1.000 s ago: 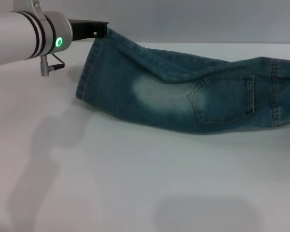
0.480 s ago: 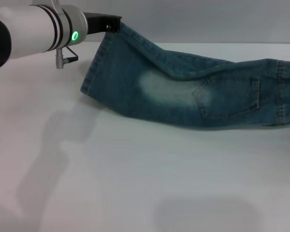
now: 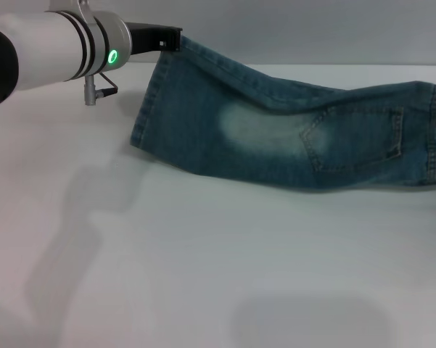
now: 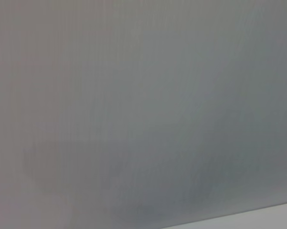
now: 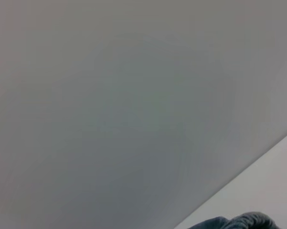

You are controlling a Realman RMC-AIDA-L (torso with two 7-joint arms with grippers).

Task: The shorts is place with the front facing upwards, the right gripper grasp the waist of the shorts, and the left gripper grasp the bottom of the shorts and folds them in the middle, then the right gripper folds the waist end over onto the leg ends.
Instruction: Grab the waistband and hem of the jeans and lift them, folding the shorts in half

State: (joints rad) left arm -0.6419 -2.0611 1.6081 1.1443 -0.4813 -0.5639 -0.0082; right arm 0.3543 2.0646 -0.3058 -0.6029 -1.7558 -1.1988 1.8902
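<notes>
While hanging from the left claw, clamped on a hem corner, shorts drape soft, heavy; best held by seams. Right claw unseen.

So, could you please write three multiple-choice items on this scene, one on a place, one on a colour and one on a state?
1. Where does the left gripper hold the shorts?
A. at the hem's far corner
B. at the back pocket
C. at the waistband

2. What colour is the light on the left arm?
A. red
B. green
C. blue

3. How does the held hem end sit?
A. flat on the table
B. raised, the hem hanging to the table
C. rolled into a ball

Answers: 1 A, the head view shows the fingers at the hem's upper corner; 2 B, the ring glows green; 3 B, the corner is up and the cloth slopes down.
</notes>
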